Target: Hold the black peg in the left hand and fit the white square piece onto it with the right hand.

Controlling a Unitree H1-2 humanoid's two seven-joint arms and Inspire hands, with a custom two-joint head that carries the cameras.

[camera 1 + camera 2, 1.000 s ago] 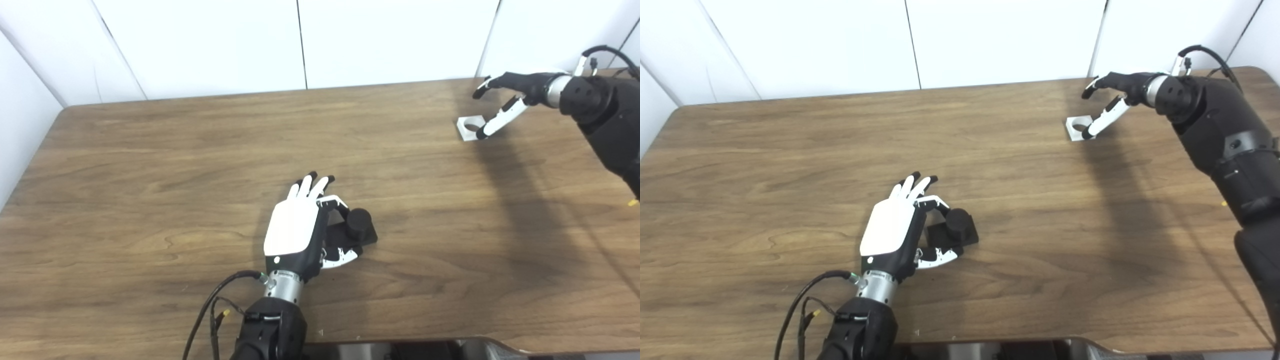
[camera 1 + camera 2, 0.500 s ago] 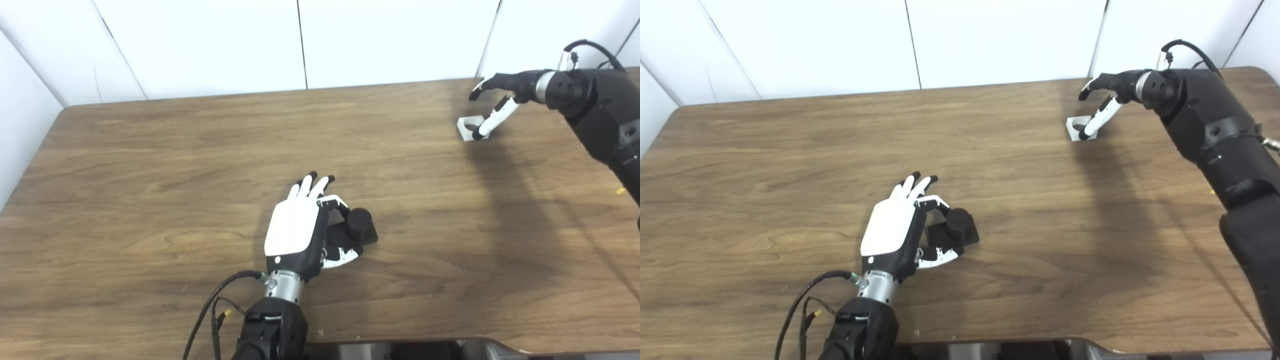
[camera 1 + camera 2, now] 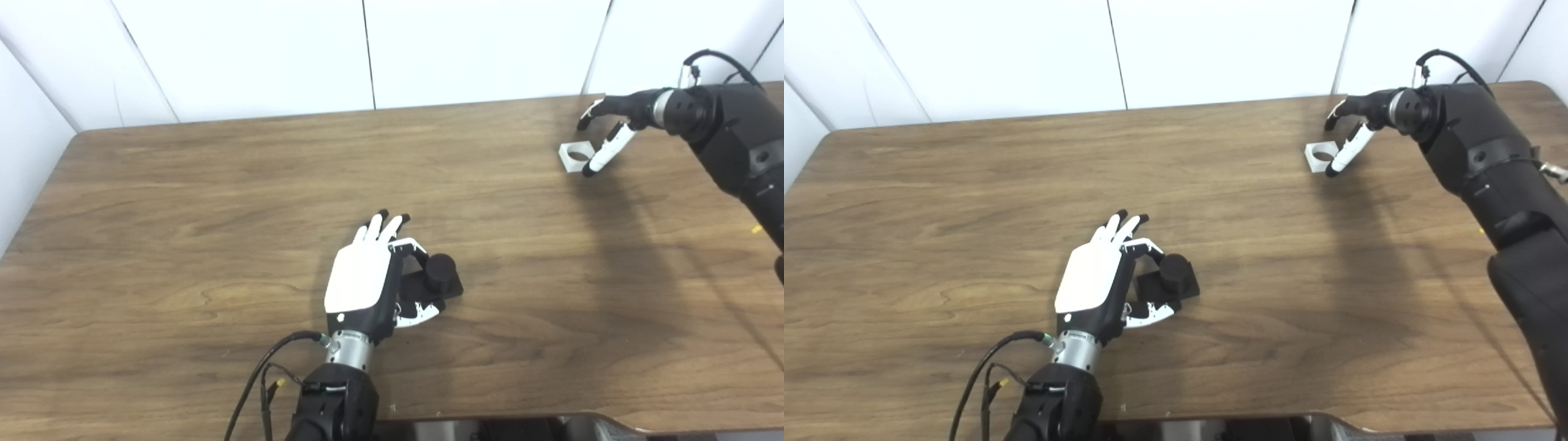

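Resting on counter (image 3: 184, 202) at lower centre: left hand (image 3: 361, 282), fingers (image 3: 409, 248) loosely curled around peg (image 3: 438, 275), grip unclear. Upper right: right hand (image 3: 606, 131), fingers spread, just beside white piece (image 3: 574, 156), flat on counter.

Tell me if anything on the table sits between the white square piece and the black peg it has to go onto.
Nothing visible does. The white square piece lies at the far right by the right hand; the black peg stands near the middle beside the left hand. Only bare table lies between them.
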